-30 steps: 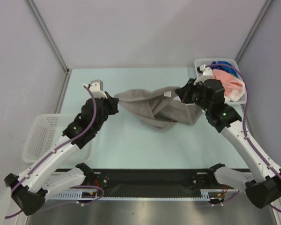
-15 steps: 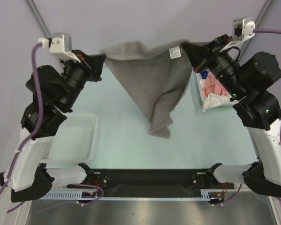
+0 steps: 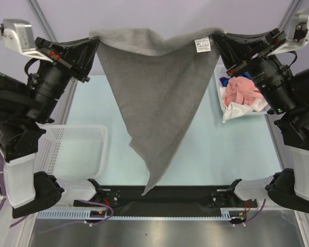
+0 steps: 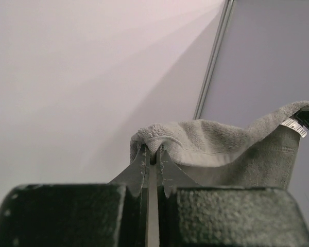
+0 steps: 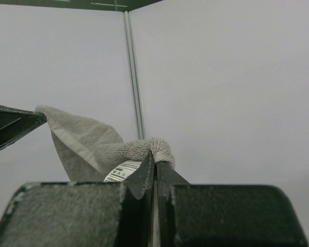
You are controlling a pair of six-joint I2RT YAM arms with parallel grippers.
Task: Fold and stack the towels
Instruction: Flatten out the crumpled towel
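Nearest me, at the front edge: lower tip of the grey towel, hanging over the black base rail. I cannot tell whether it touches.

Front left: left basket, white lattice, on the table beside the left arm.

Mid-table, in the air: grey towel hung as one downward-pointing triangle between my two arms.

Back right: right basket, holding a pink towel, a white towel and a blue towel, all bunched.

Top left, raised high: left gripper, clenched on the grey towel's upper left corner. My wrist view shows the terry edge pinched between the closed tips.

Top right, equally high: right gripper, clamped on the opposite upper corner, just beside the white tag. The towel's top edge sags slightly between the two grips.
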